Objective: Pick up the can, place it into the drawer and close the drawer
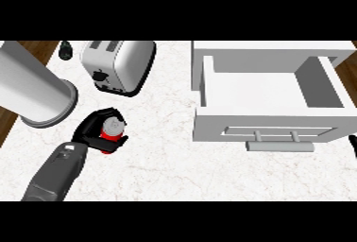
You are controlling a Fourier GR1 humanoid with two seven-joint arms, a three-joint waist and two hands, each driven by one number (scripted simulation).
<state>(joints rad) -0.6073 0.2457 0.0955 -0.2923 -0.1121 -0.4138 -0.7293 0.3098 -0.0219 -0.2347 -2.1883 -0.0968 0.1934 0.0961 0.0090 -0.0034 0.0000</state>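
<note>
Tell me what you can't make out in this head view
- Can: the left hand curls round it, hiding its sides and label.
- Right hand: cut off by the right edge, only a sliver shows.
- Drawer: its front wall hides the nearest strip of floor.
- Small dark object beside the toaster: too small to identify.

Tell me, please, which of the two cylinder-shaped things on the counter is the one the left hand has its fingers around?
It is the small red can with the silver top, gripped by the left hand. The much larger grey cylinder stands untouched beside it, toward the counter's left edge.
</note>
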